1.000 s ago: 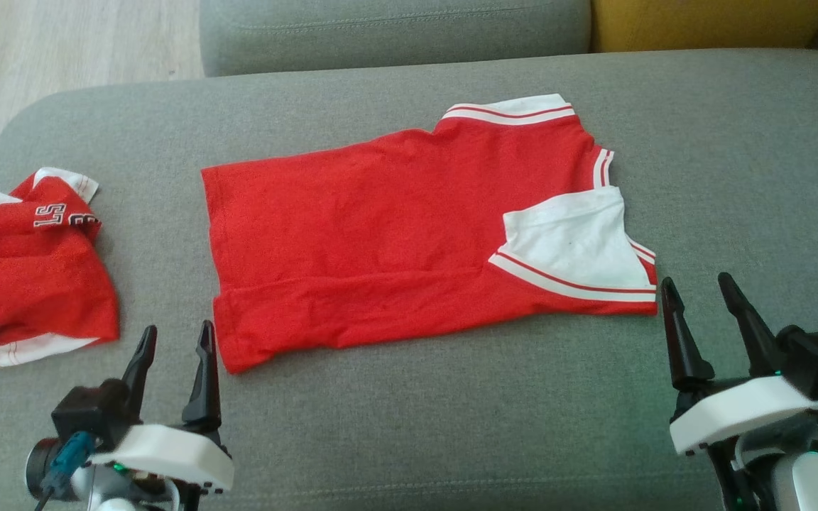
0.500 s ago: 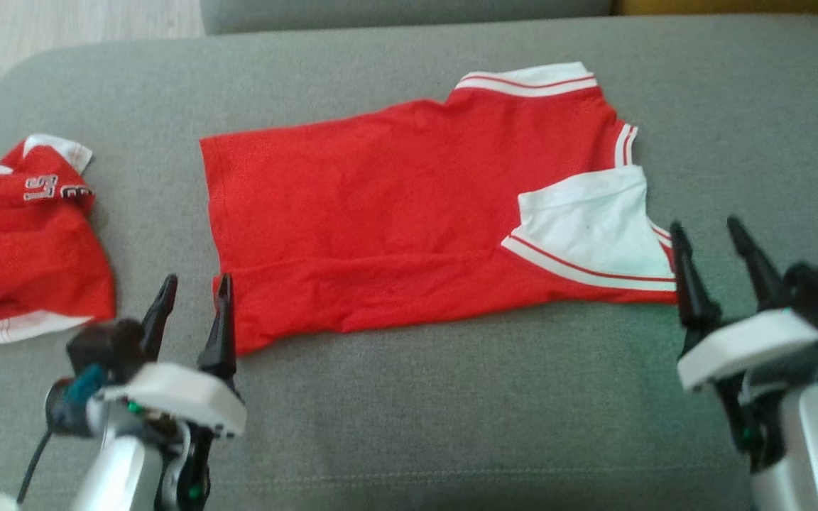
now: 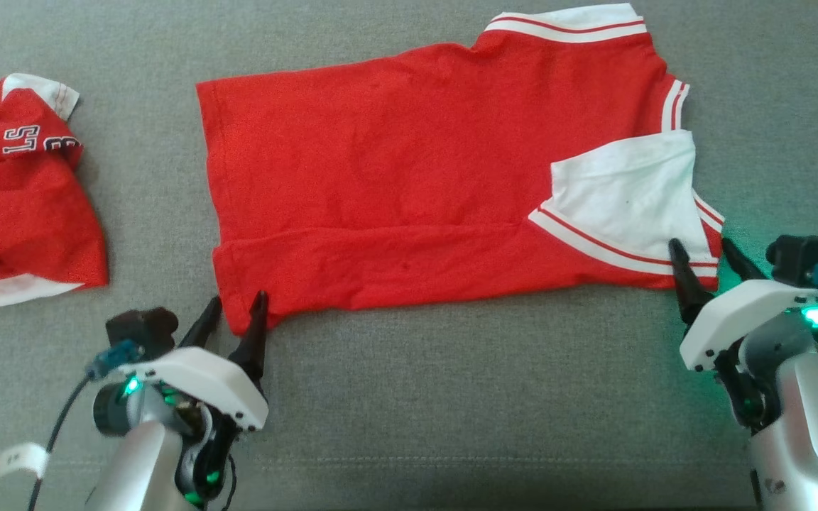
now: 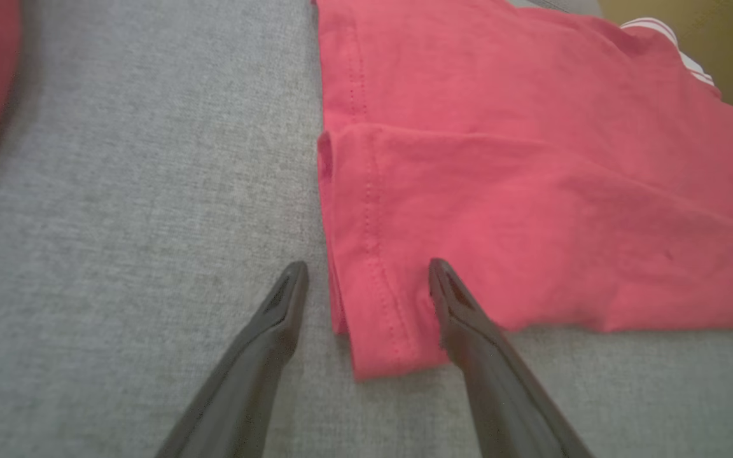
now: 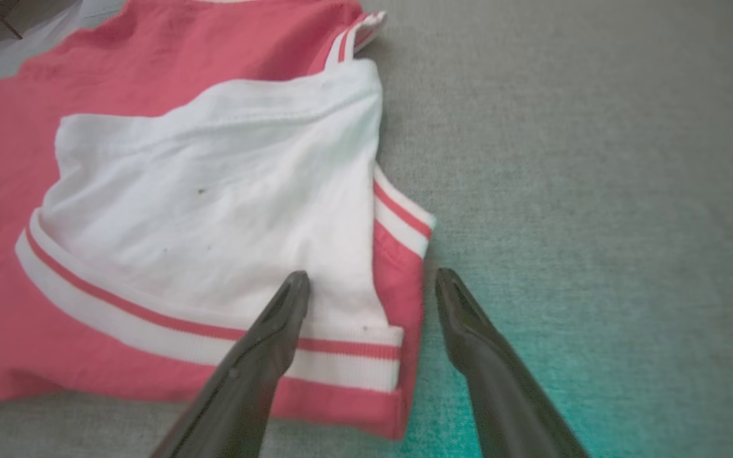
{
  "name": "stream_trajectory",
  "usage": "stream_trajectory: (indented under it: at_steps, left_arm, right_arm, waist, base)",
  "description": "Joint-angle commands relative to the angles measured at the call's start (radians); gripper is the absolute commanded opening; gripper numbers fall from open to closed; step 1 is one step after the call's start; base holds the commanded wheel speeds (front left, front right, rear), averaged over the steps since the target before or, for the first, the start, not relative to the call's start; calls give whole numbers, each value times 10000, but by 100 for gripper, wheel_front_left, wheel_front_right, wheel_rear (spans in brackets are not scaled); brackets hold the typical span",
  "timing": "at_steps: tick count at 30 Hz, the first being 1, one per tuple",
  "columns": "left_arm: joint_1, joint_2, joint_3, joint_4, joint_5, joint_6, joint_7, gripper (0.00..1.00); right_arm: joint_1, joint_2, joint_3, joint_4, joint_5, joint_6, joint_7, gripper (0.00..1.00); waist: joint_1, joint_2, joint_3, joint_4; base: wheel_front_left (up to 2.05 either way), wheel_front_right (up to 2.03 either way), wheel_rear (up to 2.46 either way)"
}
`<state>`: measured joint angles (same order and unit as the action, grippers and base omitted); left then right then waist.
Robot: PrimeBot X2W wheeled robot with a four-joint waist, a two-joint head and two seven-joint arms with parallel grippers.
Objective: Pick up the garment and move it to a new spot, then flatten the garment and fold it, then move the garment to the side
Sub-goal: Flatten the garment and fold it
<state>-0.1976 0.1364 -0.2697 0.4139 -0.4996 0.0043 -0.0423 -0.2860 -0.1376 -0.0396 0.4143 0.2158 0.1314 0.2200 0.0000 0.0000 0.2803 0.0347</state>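
Now, at the near edge. Red knit shirt with white striped trim (image 3: 395, 177) lies spread mid-seat on the grey woven sofa cushion (image 3: 451, 397), hem to the robot's left, white panel (image 3: 629, 191) to its right. Near long edge is turned over on itself, making a doubled band along the front.

Left gripper (image 3: 238, 298): jaws wide, holding nothing, tips down at the near hem corner (image 4: 379, 343). Wrist view shows it astride the corner, one finger over bare cushion, the other over red cloth. Right gripper (image 3: 700, 244): likewise wide and empty, astride the near right corner, one finger (image 5: 284, 305) over the white panel, the other over cushion. Whether the tips touch cloth, cannot tell.

Crumpled red-and-white jersey with lettering (image 3: 18, 206) sits well apart at the far left of the seat.

Judgement: both corners look lined up for a pinch, for the next fold or the carry.

Risks from here:
- Doubled edge: a shallow pinch may take the top layer alone, so the lower layer sags and the fold opens
- Fingers low on soft upholstery could nip cushion weave along with the hem, and the lift would snag
- Corners are small targets: one side missing while the other holds would drag the shirt askew and wrinkle it
- A move leftward risks running into the jersey
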Motion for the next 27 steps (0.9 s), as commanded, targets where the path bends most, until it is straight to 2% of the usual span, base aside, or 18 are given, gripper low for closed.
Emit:
stream_trajectory:
  at_steps: [1,4,5,6,7,8,15,20,27]
  left_arm:
    - [-365,52,343,-34,-114,-51,137,100]
    - [-482,-11,336,266,-357,-228,338,100]
    - [-513,-13,321,337,-407,-293,383,48]
    - [-539,-6,314,383,-435,-336,389,10]
    - [-556,10,307,419,-445,-361,383,0]
    - [-558,28,303,443,-455,-384,370,0]
    - [-383,309,512,78,-407,-309,-202,0]
    - [-31,504,592,-306,-459,-228,-129,0]
    - [793,971,800,-1152,-403,249,171,0]
  right_arm:
    - [-257,-1,141,-206,90,-7,79,100]
    - [-264,103,111,45,259,-7,465,100]
    - [-243,152,111,81,346,-7,572,87]
    - [-227,207,112,68,485,-7,613,33]
    - [-209,224,126,27,545,-7,595,3]
    - [-164,241,118,5,594,-7,605,0]
    - [359,401,-10,-630,978,-7,360,0]
    - [920,493,-127,-1248,1065,-7,305,0]
    - [2213,742,-255,-2338,1156,-7,434,0]
  waist:
    - [0,0,42,21]
    - [0,0,62,45]
    - [0,0,57,43]
    - [0,0,55,35]
    - [0,0,49,22]
    - [0,0,36,5]
    - [0,0,-89,-110]
    - [0,0,-264,-186]
    - [0,0,-715,-340]
  base:
    - [0,0,0]
    - [0,0,0]
    - [0,0,0]
    - [0,0,0]
    - [0,0,0]
    - [0,0,0]
    - [0,0,0]
    - [0,0,0]
    - [0,0,0]
